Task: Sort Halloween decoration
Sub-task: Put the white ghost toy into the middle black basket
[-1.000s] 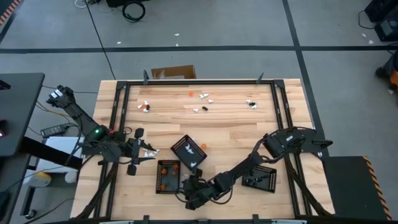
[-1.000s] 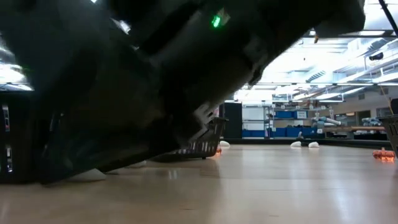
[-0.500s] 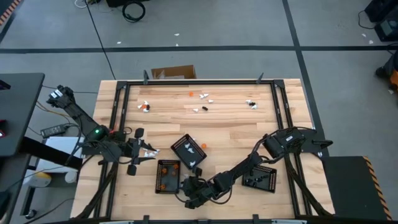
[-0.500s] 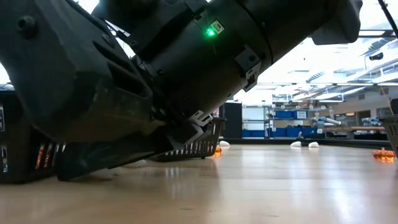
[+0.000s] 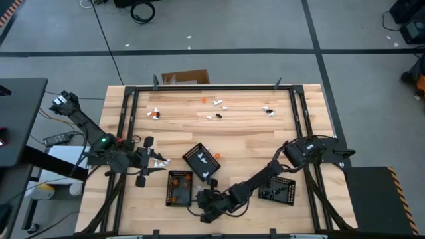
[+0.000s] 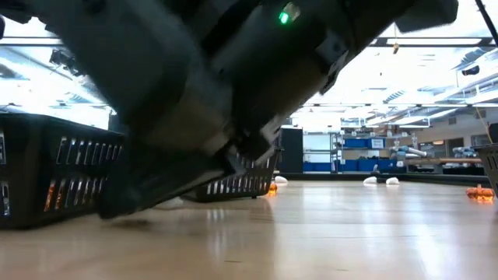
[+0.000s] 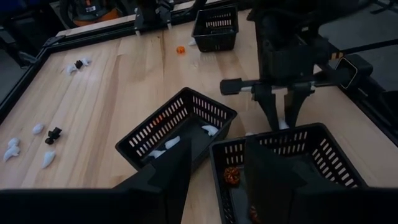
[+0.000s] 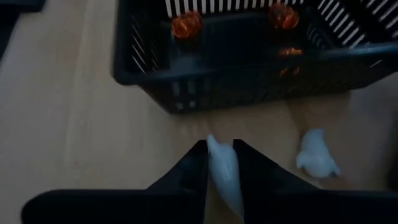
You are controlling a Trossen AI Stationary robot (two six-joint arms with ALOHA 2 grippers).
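Lifting now, we judge the small white toy ghost piece (image 8: 222,167) could slip, since the right hand (image 8: 221,163) pinches only its narrow tip; low in the frame's middle, beside the black slotted tray of orange pieces (image 8: 249,74), its fingers (image 8: 193,163) are nearly closed on it.

Grey floor (image 5: 265,26) crossed by dark tape lines; distant shelving (image 6: 366,152) under bright ceiling lights (image 6: 420,117).

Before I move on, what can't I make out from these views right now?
- Low view: the right arm blocks most of the table; its tool is blurred.
- High view: far scattered pieces too small to identify.
- Right wrist view: white piece between the fingers, lower end cut off.
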